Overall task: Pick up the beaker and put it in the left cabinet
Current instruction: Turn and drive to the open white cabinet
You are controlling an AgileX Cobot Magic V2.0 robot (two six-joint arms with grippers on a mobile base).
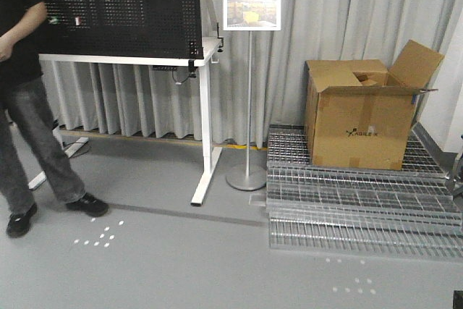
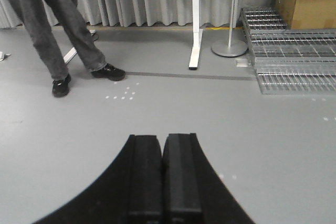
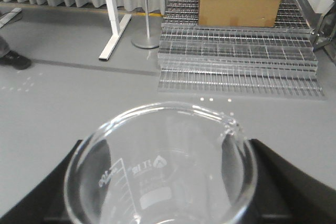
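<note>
Grey floor [image 1: 181, 265] stretches to pale curtains [image 1: 325, 12] along the far wall. One white-framed table [image 1: 205, 106] carries a black pegboard [image 1: 119, 5]. Beside it is one sign stand [image 1: 250, 92], then a single cardboard box [image 1: 362, 117] sitting on a stack of metal gratings [image 1: 362, 200]. One person [image 1: 29, 106] in dark clothes stands at the left.

Both arms are held out level over the open floor, facing the curtains. The left tool [image 2: 163, 148] has its two black fingers [image 2: 144, 177] pressed together side by side, with nothing between them. The right tool [image 3: 168, 195] pinches the one beaker [image 3: 157, 129] between its two dark fingers [image 3: 273, 182], which show on either side of the glass. The beaker sits upright and close under the right wrist camera, its flared rim and spout uppermost. White graduation marks are printed on its wall.
</note>
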